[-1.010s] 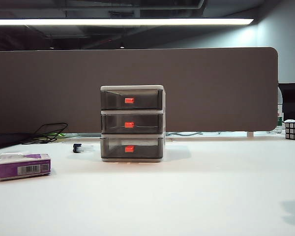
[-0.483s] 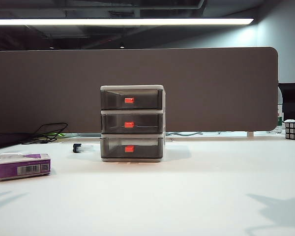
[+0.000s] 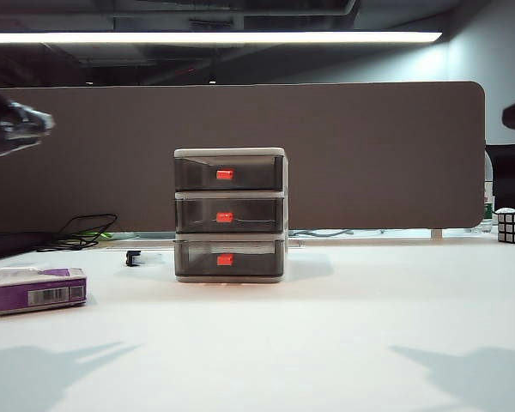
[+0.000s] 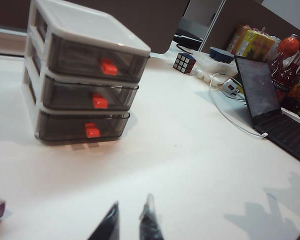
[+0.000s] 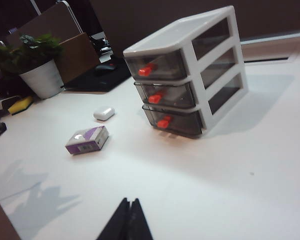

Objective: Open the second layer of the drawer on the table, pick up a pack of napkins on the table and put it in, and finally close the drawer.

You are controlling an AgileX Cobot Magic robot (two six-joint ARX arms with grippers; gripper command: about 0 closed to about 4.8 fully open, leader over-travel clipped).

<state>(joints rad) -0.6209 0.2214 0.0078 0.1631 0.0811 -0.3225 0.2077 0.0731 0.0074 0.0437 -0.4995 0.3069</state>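
Since the purple soft napkin pack (image 5: 87, 140) squashes easily, we grip its long sides; left gripper (image 4: 131, 220) slightly parted, right gripper (image 5: 129, 216) pressed together, both above the white bench (image 3: 343, 335).

Smoky grey drawer (image 3: 230, 215), red-orange handles, purple pack of napkins (image 3: 39, 289), white table (image 3: 326, 335)

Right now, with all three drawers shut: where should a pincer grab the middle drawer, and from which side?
Grip the small red-orange handle at the centre of the second layer, coming straight at the unit's front. It is the only part that sticks out; the smoky face sits flush in the frame. The left pincer, slightly parted, and the right pincer, shut, both hang well short of the drawer, probably either could approach.
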